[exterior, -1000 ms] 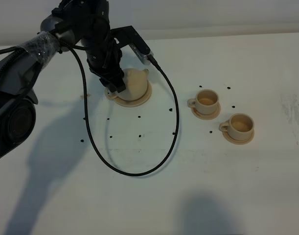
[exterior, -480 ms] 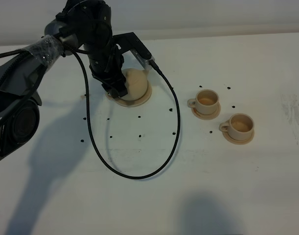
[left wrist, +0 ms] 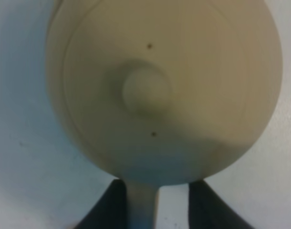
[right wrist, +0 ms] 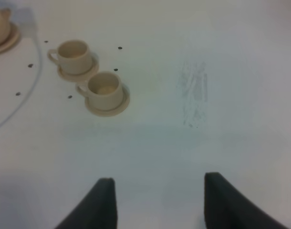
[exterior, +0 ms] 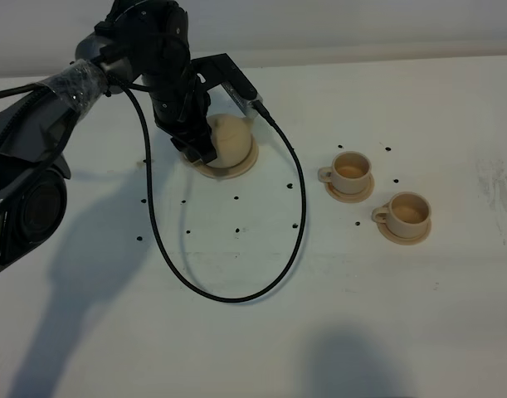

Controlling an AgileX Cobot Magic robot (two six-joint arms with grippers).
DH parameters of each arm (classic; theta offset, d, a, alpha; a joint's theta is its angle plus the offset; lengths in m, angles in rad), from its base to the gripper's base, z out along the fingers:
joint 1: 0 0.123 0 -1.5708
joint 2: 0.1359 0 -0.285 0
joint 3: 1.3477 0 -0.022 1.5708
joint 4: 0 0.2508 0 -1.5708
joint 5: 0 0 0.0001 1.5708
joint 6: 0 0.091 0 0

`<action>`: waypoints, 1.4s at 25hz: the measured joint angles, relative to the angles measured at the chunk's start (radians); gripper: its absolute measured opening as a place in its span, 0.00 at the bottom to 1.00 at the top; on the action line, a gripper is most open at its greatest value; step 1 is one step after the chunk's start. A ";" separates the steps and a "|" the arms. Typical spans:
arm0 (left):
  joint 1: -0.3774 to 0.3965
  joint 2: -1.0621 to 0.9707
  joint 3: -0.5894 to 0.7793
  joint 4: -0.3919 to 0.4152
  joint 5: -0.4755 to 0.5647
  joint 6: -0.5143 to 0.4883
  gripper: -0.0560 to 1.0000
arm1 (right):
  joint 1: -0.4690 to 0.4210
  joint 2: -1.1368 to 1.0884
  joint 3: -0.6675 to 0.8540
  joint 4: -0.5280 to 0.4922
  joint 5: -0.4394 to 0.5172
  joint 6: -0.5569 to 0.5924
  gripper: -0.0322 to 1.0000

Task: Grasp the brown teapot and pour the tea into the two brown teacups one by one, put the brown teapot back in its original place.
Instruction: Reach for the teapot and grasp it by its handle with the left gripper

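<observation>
straddling handle (left wrist: 143, 207) of brown teapot (left wrist: 164, 90), left jaws partly apart, not clamped; right jaws wide apart, empty.

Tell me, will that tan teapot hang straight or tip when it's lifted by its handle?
The teapot looks like clay, so it is probably stiff, fairly heavy and chippable. Its thin handle sits at one side of the round body, so it would likely tilt spout-down unless gripped firmly. The lid seems only to rest on top under its knob and might slide while pouring.
</observation>
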 joint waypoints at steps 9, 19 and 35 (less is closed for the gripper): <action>0.000 0.000 0.000 0.003 -0.015 0.003 0.14 | 0.000 0.000 0.000 0.000 0.000 0.000 0.43; 0.001 0.000 0.000 0.003 -0.030 0.068 0.14 | 0.000 0.000 0.000 0.000 0.000 0.000 0.43; 0.000 -0.036 0.000 -0.016 -0.052 0.085 0.13 | 0.000 0.000 0.000 0.000 0.000 0.000 0.43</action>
